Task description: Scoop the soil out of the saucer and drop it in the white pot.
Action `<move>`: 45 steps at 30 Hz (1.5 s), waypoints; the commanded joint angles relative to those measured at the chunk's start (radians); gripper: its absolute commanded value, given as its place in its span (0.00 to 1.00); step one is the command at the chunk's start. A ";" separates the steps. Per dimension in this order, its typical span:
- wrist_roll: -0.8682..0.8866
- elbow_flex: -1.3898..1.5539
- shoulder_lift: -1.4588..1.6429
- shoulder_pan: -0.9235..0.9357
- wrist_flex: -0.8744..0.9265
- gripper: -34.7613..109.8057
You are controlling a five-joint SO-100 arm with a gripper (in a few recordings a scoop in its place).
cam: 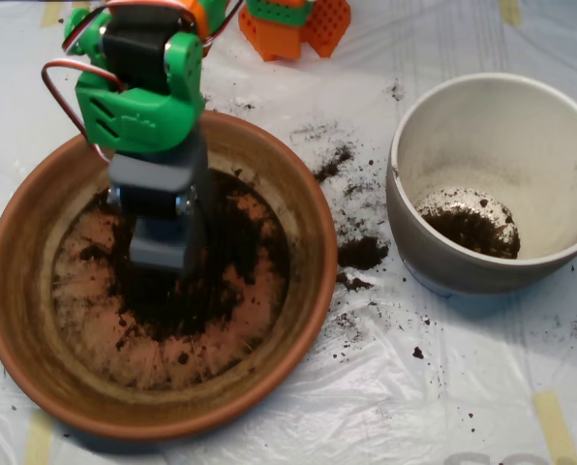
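The saucer (37,320) fills the left half of the frame, a wide terracotta dish on a white plastic sheet (443,387). The arm (138,87), green and grey, reaches down from the upper left and ends over the middle of the dish. The pot (443,145) stands at the right, well apart from the saucer, upright and mostly empty.

The soil (240,232) lies in a dark patch at the middle of the saucer, thin at its edges where bare terracotta shows through. A small heap of it already sits at the bottom of the pot (472,231). The scoop (160,254) hangs nose-down over the patch; its shells are closed, but whether around soil cannot be told from above, since its own body hides them. Spilled crumbs (361,252) dot the sheet between the two vessels.

This looks like the digging step of a repeat pass. Next the scoop would need to lift clear of the saucer's rim, and travel right, level, until it is over the pot's mouth, past the strip where soil has already dropped short.
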 commanded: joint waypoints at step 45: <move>-0.015 -0.190 0.359 -0.838 0.272 0.24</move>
